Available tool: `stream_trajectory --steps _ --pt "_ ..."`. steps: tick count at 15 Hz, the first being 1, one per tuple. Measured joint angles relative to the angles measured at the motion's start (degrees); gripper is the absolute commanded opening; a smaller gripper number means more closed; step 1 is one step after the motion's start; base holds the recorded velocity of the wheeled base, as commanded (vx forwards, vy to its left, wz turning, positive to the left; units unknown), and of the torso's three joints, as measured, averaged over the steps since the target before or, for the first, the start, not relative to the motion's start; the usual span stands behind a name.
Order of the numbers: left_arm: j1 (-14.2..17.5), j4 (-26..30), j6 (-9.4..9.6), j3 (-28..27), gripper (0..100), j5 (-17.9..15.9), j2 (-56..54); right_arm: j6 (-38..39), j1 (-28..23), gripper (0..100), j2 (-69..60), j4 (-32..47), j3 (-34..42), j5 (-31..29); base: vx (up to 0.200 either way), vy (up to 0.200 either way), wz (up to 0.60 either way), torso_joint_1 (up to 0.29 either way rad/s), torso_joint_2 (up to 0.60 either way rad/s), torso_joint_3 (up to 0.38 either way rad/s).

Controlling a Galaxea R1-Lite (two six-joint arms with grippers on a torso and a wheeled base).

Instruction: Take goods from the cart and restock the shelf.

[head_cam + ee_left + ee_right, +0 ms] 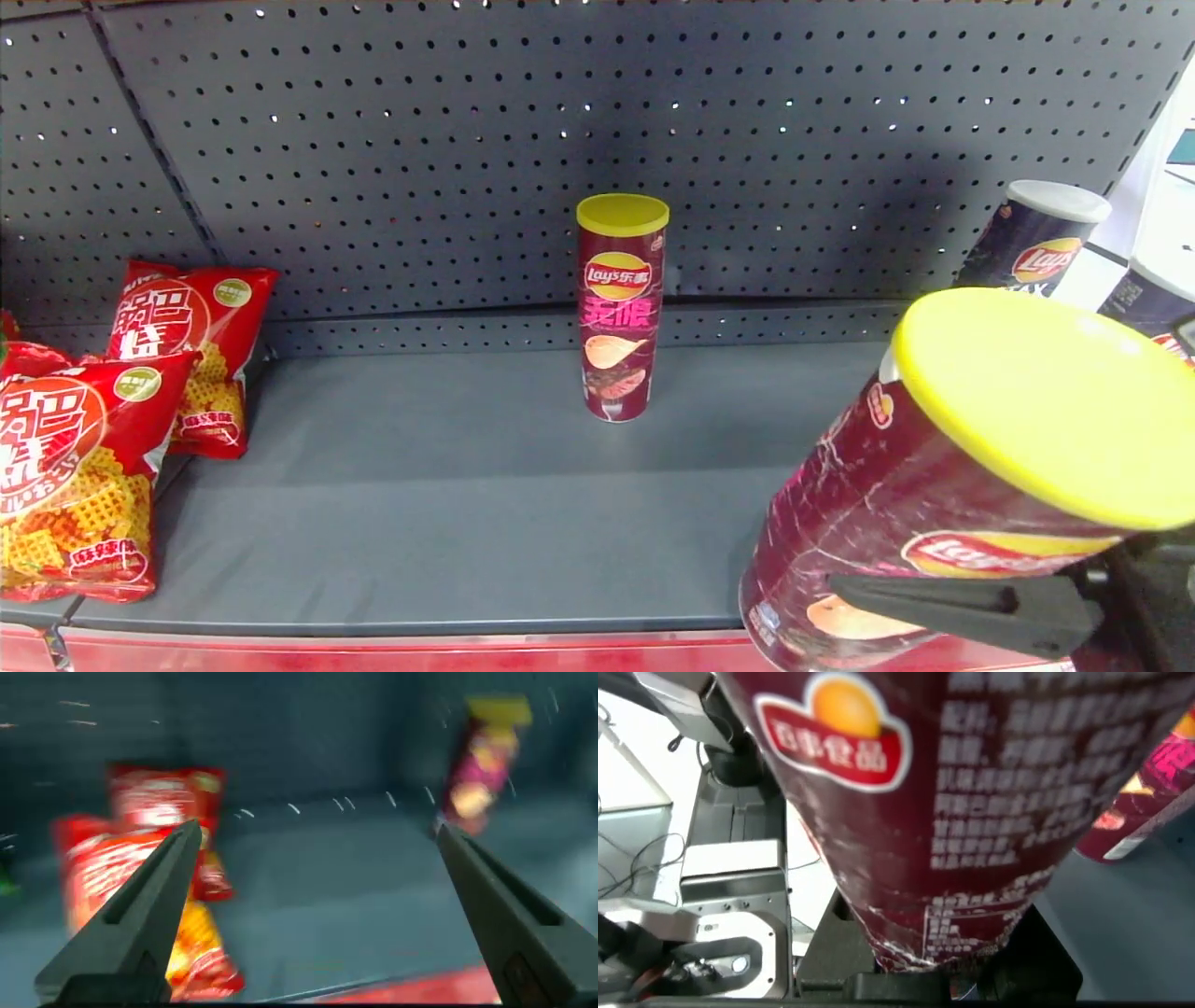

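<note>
Though clamped, glossy cylindrical canister [887,495] tilts

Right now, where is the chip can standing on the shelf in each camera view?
Head view: standing chip can upright mid-shelf, by the pegboard back.
Left wrist view: can blurred, beyond the open left hand.
Right wrist view: can partly seen behind the held can.
Shared landmark: the grey shelf.

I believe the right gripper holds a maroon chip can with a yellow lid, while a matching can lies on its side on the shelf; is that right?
Not quite: the head view shows the matching can standing upright on the shelf, not on its side. The right gripper does hold a maroon chip can with a yellow lid.
</note>
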Motion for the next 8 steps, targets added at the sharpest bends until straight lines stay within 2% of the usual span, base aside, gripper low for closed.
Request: stream_trajectory --steps 3,5,8 --pt "-1.12 -7.39 2.11 -0.46 100 -9.91 12.39 1.91 0.0 0 1.84 -3.36 -0.8 -0.63 0.0 0.0 0.0 0.0 0.0 0.0" --pt "0.3 -15.71 3.63 -0.63 100 -16.62 21.94 3.69 0.0 0 2.84 -4.71 -1.46 -0.79 0.0 0.0 0.0 0.0 0.0 0.0" --pt "4.36 -33.1 8.81 -2.07 100 -28.33 39.4 5.12 0.09 0 3.88 -4.71 -2.49 -0.84 0.0 0.0 0.0 0.0 0.0 0.0"
